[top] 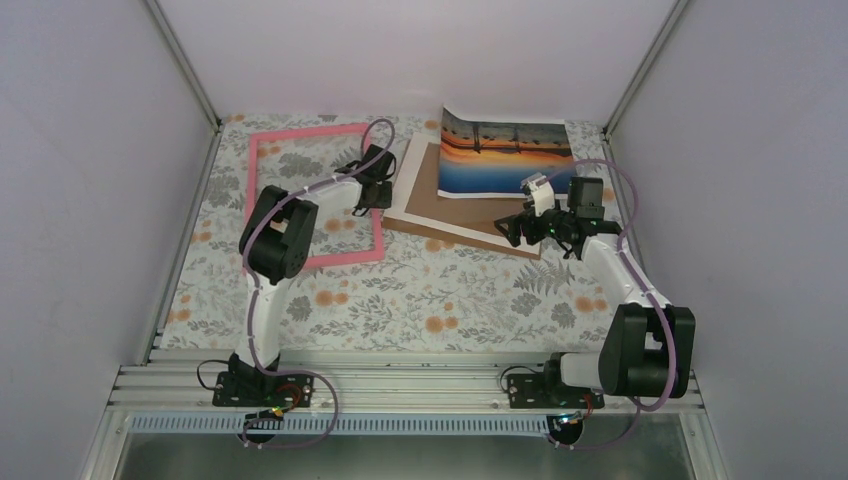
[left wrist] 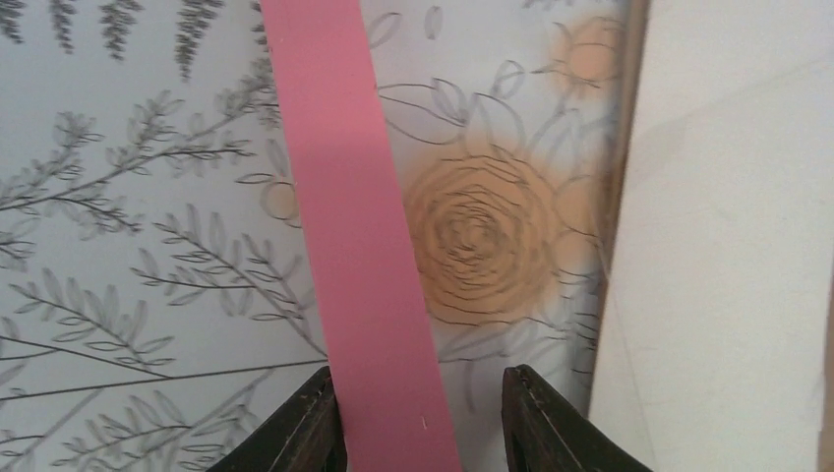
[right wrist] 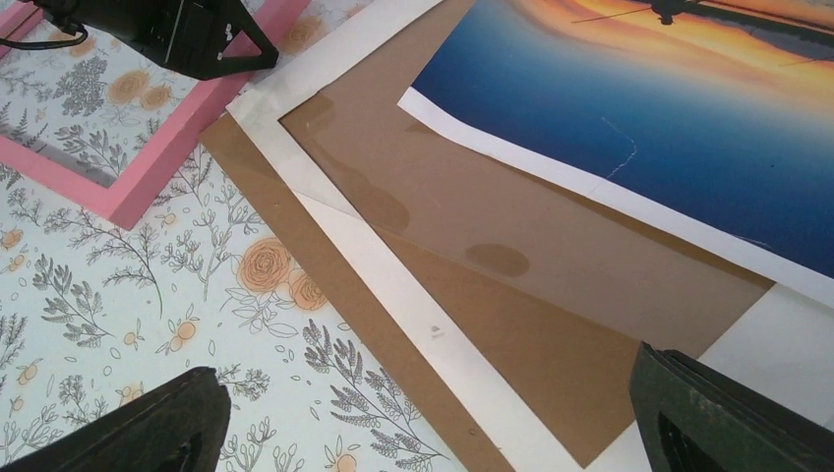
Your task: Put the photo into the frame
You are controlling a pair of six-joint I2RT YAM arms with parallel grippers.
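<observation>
**Left gripper astride frame bar; photo outside frame, on the stack**

Found left gripper (left wrist: 421,418) low over the frame (top: 300,132), jaws astride one pink bar. Noted one finger (left wrist: 310,433) touching the bar's edge and the other finger (left wrist: 551,433) standing apart from the opposite edge, with floral cloth (left wrist: 148,246) showing in the gap. Recorded as not clamped: partly spread, gripping nothing. Saw the white mat (left wrist: 728,246) just beyond that second finger, outside the jaws.

Found right gripper (right wrist: 423,393) spread wide, holding nothing. Noted between its fingers, from one to the other: cloth, a strip of mat, brown board (right wrist: 472,226). Located the photo (right wrist: 629,118) ahead of these jaws, on the stack side. Found it lying picture side up on the board, white border toward the jaws, well clear of both fingertips. Saw its far edge curled upward in the overhead view. Located the frame ahead of these jaws on the other side. Found it flat on the cloth, its near corner close to the stack, the photo wholly outside it.
</observation>
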